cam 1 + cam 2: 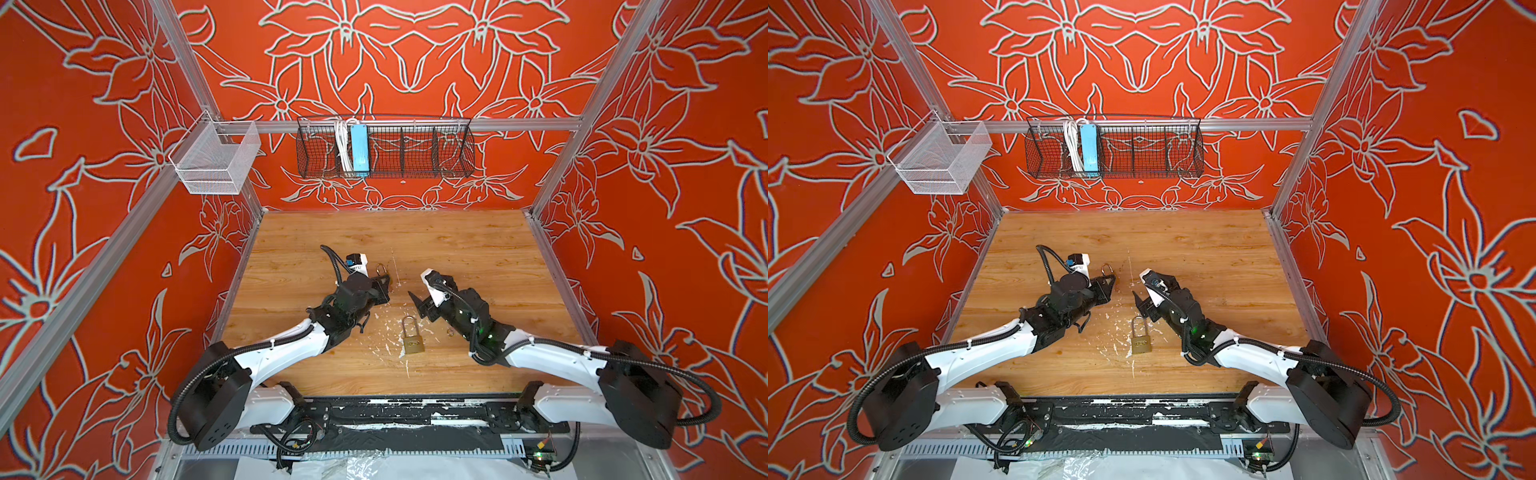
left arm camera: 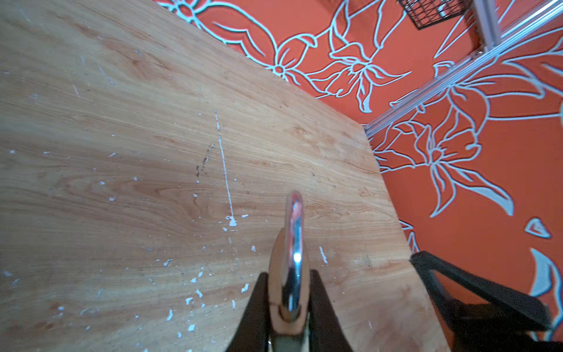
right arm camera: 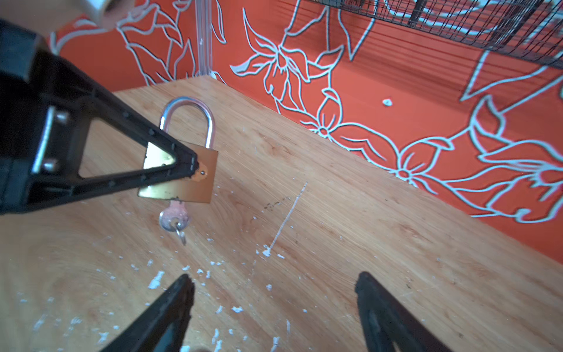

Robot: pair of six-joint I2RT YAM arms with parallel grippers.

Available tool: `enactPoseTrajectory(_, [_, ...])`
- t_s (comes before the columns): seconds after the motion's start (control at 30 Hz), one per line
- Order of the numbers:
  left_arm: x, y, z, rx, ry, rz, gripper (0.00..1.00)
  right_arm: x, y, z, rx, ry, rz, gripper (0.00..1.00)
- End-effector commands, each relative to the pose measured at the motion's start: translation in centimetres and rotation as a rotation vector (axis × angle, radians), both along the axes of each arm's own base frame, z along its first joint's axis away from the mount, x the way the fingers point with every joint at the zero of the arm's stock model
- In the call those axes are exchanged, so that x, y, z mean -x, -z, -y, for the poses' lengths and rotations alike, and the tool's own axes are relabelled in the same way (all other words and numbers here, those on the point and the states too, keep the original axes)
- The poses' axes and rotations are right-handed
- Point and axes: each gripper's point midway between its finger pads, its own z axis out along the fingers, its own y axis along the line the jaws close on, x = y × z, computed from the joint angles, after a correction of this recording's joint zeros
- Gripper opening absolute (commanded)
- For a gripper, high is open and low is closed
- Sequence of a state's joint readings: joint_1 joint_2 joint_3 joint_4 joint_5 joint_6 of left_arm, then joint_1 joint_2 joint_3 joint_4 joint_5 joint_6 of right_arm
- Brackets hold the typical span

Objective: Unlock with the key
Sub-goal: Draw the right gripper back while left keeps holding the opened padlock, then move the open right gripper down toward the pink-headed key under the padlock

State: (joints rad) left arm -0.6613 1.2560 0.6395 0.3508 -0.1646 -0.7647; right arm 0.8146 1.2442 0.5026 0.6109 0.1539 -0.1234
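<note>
The left gripper (image 3: pixel 193 167) clamps a brass padlock (image 3: pixel 199 190), a key (image 3: pixel 173 217) in its underside; the right gripper (image 3: pixel 274 285) has its fingers apart, empty.

Key (image 3: pixel 173 217) in padlock (image 3: pixel 201 188) (second padlock (image 1: pixel 412 345) on table (image 1: pixel 457 249))

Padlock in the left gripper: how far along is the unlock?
Done: small silver key sits in the keyhole of the brass padlock. In hand: left gripper clamps the body; right gripper open, empty. Left: turn key; steel shackle looks still seated.
</note>
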Motion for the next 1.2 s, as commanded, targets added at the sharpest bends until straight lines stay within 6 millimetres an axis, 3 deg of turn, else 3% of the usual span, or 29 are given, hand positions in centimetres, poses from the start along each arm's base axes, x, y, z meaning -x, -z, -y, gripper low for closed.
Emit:
enactPoseTrajectory(0.0, [0.3, -3.4, 0.9, 0.130, 0.030, 0.066, 0.00, 1.2, -0.3, -1.1, 0.001, -0.078, 0.017, 0.79])
enactPoseTrajectory(0.07, [0.3, -3.6, 0.9, 0.132, 0.033, 0.059, 0.00, 1.0, -0.4, -1.4, 0.005, -0.060, 0.013, 0.76])
enactPoseTrajectory(0.17, [0.4, -3.5, 1.4, 0.142, 0.054, 0.039, 0.00, 1.3, -0.3, -2.3, -0.001, -0.086, -0.010, 0.65])
enactPoseTrajectory(0.3, [0.6, -3.4, 2.4, 0.194, 0.086, 0.018, 0.00, 1.6, -0.3, -3.0, -0.022, -0.109, -0.029, 0.63])
enactPoseTrajectory(0.6, [0.3, -2.7, 2.2, 0.194, 0.057, 0.008, 0.00, 1.3, -0.1, -2.7, 0.014, -0.075, -0.018, 0.70])
enactPoseTrajectory(1.17, [0.0, -2.4, 1.6, 0.187, 0.014, -0.007, 0.00, 1.2, 0.5, -3.0, 0.038, -0.067, -0.026, 0.74])
